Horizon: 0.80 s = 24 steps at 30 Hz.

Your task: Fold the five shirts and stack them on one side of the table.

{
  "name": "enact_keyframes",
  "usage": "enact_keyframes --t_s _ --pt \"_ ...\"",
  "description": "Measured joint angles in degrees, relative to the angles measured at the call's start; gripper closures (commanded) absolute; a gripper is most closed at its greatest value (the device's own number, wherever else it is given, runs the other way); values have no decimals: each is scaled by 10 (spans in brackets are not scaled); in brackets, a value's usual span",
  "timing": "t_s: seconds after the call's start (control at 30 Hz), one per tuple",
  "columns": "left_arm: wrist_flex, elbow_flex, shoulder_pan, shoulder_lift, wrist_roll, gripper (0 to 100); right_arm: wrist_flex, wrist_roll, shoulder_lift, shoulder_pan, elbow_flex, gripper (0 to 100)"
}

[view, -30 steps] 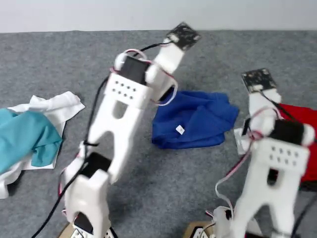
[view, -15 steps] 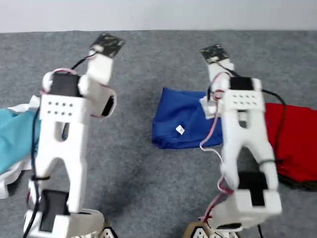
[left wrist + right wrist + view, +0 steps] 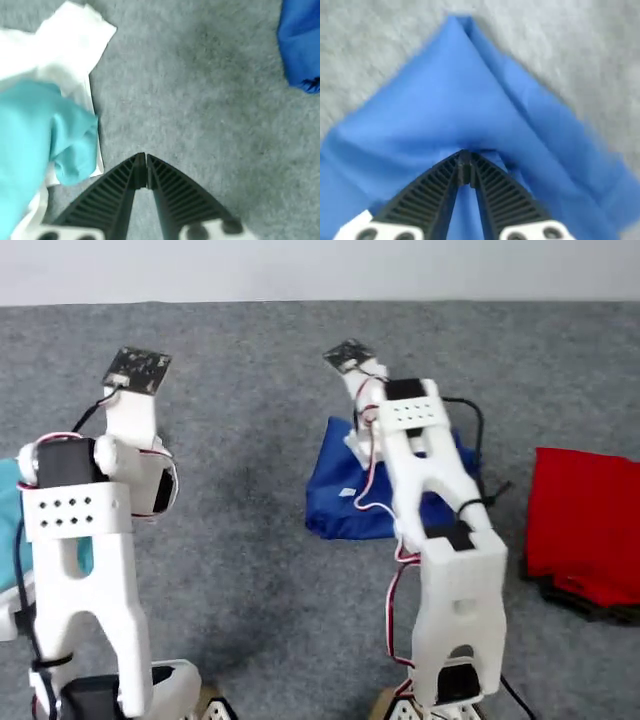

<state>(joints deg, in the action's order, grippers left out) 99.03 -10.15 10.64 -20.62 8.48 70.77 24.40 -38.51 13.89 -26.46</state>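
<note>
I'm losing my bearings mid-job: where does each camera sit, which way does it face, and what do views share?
High view: fixed above the table, looking down; shows left arm, right arm, blue shirt, red shirt.
Left wrist view: on the left arm's wrist, looking down past the shut left gripper at teal shirt on white shirt.
Right wrist view: on the right arm's wrist, looking down past the shut right gripper at the blue shirt.
Shared: the blue shirt shows in all three.
</note>
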Motion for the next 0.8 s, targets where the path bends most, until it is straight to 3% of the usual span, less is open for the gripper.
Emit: enact_keyframes --t_s 0.3,0.8 --pt "0 -2 11 -1 0 994 100 14 -26 6 -141 989" --pt "0 -2 11 -1 0 994 287 17 -85 -10 -153 989"
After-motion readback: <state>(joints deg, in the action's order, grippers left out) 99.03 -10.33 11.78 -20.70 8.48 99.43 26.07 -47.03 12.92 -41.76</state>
